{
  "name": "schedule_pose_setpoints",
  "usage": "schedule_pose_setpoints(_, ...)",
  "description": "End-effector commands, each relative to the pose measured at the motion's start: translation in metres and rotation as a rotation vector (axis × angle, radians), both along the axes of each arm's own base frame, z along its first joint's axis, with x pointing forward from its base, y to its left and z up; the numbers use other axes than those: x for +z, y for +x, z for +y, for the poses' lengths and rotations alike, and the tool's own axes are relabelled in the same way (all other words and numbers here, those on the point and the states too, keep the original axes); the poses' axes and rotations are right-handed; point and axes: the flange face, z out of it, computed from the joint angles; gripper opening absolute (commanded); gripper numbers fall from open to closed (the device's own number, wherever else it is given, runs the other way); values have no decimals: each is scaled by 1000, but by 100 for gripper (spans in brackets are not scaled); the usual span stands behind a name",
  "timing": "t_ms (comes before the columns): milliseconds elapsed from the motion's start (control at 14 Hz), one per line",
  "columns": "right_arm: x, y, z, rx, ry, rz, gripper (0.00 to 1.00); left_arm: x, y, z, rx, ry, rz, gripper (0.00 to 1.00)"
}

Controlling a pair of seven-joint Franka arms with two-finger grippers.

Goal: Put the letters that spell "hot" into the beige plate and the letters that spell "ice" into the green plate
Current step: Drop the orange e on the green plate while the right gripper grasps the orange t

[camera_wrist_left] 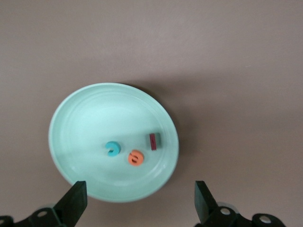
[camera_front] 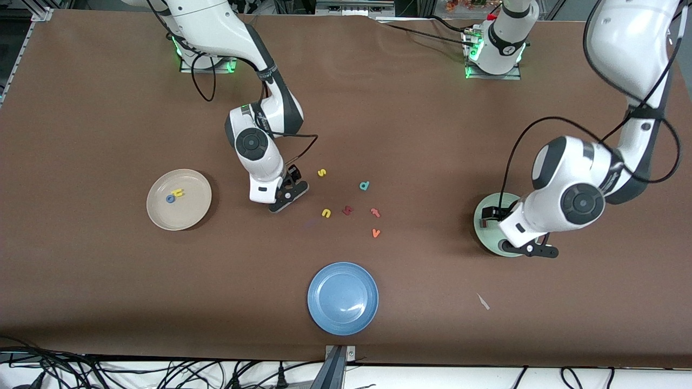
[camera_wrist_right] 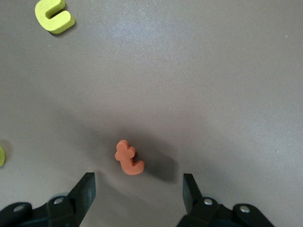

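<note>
Brown tabletop: the right gripper (camera_wrist_right: 137, 191), fingers spread, hovers over the small orange t (camera_wrist_right: 128, 158), while the left gripper (camera_wrist_left: 139, 203), also spread and empty, hangs over the green plate (camera_wrist_left: 75, 123) holding teal c (camera_wrist_left: 112, 149), orange e (camera_wrist_left: 136, 157), dark-red i (camera_wrist_left: 153, 141).

Green plate (camera_front: 483, 213) mostly covered by left arm in front view; only the dark-red i seen there. Orange t (camera_wrist_right: 128, 158) hidden under right gripper (camera_front: 288, 190) in front view, visible in right wrist view only. Yellow letter (camera_wrist_right: 1, 156) cut by right wrist frame edge; shape unreadable. Dark red letter (camera_front: 347, 210) among loose letters too small to read.
</note>
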Motion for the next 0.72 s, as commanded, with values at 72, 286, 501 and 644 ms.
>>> schedule_pose_setpoints(72,-7,0,4,24,21,-30,74,111,-6,-9,-44,21,-25,100)
schedule_pose_setpoints(286,-15,-2,8,12,41,-39,73,181,-8,-1,-22,4,-22,100)
schedule_pose_setpoints(501,-14,-1,9,11,45,-51,62,237,-33,4,8,-14,-67,100)
schedule_pose_setpoints(644,-14,-1,10,10,46,-51,54,250,-50,27,74,-16,-87,100)
